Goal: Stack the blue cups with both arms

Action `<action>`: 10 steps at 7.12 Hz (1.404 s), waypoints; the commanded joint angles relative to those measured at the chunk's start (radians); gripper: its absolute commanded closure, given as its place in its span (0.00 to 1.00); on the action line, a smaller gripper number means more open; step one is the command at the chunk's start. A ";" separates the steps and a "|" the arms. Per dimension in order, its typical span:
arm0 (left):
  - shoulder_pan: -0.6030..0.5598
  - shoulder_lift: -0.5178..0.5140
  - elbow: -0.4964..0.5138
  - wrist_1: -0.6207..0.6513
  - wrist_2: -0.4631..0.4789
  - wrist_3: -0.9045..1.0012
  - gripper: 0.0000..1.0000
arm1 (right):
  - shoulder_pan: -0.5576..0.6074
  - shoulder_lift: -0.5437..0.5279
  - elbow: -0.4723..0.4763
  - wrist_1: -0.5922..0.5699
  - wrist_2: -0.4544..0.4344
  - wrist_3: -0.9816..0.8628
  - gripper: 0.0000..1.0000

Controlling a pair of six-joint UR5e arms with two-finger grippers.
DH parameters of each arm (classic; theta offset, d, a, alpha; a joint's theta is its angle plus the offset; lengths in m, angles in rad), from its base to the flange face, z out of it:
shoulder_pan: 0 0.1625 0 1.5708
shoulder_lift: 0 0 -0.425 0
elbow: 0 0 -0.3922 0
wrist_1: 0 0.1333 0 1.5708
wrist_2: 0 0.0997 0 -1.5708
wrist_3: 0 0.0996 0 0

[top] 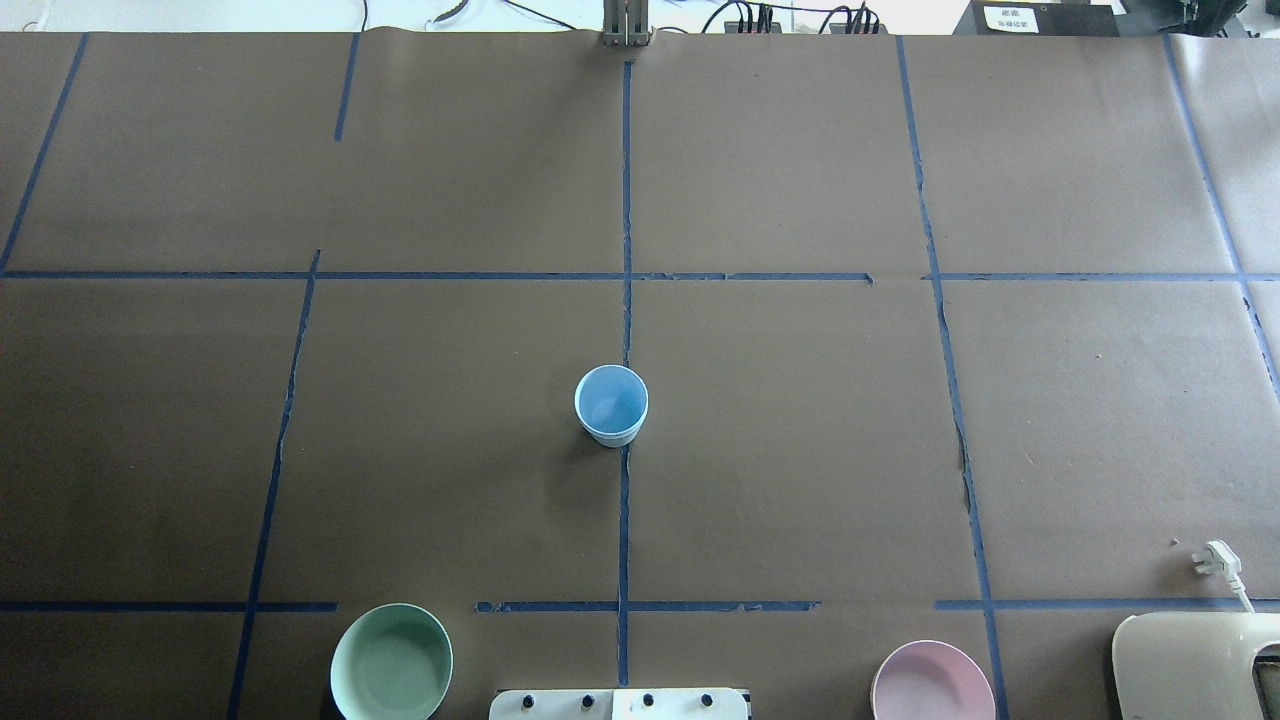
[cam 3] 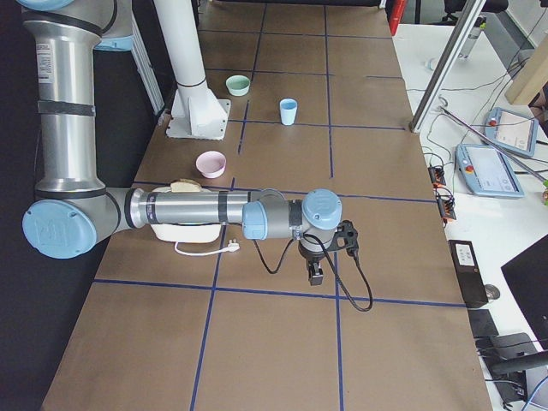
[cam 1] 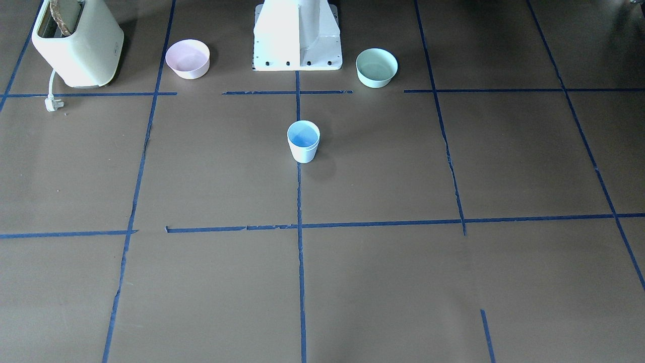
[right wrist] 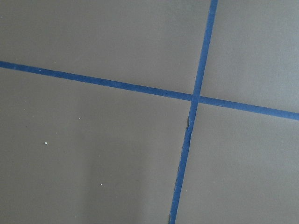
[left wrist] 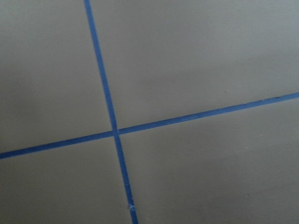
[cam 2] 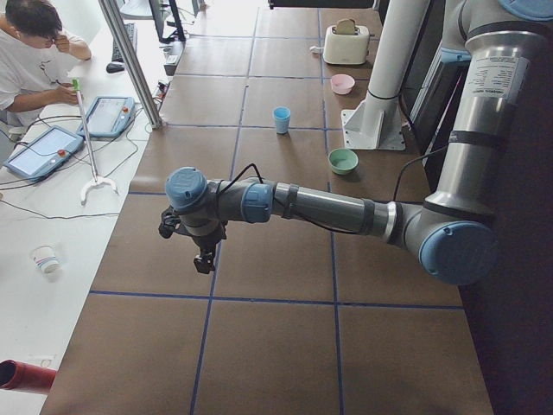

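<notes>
One pale-blue cup [cam 1: 303,143] stands upright on the centre tape line of the table; it also shows in the overhead view [top: 611,405] and both side views [cam 2: 282,119] [cam 3: 288,111]. Only one cup shape shows; I cannot tell whether a second cup sits nested in it. The left gripper [cam 2: 205,259] hangs well above the table near the left end, far from the cup. The right gripper [cam 3: 315,272] hangs well up near the right end, also far from it. Both show only in the side views, so I cannot tell whether they are open or shut. The wrist views show only brown paper and blue tape.
A pink bowl [cam 1: 187,59] and a mint-green bowl [cam 1: 376,67] flank the white pedestal [cam 1: 297,35] on the robot's side. A cream toaster [cam 1: 75,43] with a loose plug [cam 1: 53,103] stands at the robot's right. An operator sits beyond the far edge.
</notes>
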 commanded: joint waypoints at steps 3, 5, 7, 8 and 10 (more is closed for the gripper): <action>-0.002 0.027 0.013 0.002 0.010 0.000 0.00 | 0.003 -0.009 -0.009 0.001 0.003 -0.007 0.00; -0.002 0.059 0.030 -0.068 0.017 0.003 0.00 | 0.004 -0.004 -0.004 0.001 0.006 -0.005 0.00; -0.005 0.093 0.007 -0.101 0.014 -0.003 0.00 | 0.003 0.008 -0.017 -0.002 -0.004 -0.004 0.00; -0.003 0.093 0.013 -0.096 0.014 -0.006 0.00 | 0.003 0.011 -0.020 -0.002 -0.001 -0.001 0.00; -0.009 0.107 -0.022 -0.085 0.016 -0.006 0.00 | 0.001 0.028 -0.023 0.000 -0.004 -0.004 0.00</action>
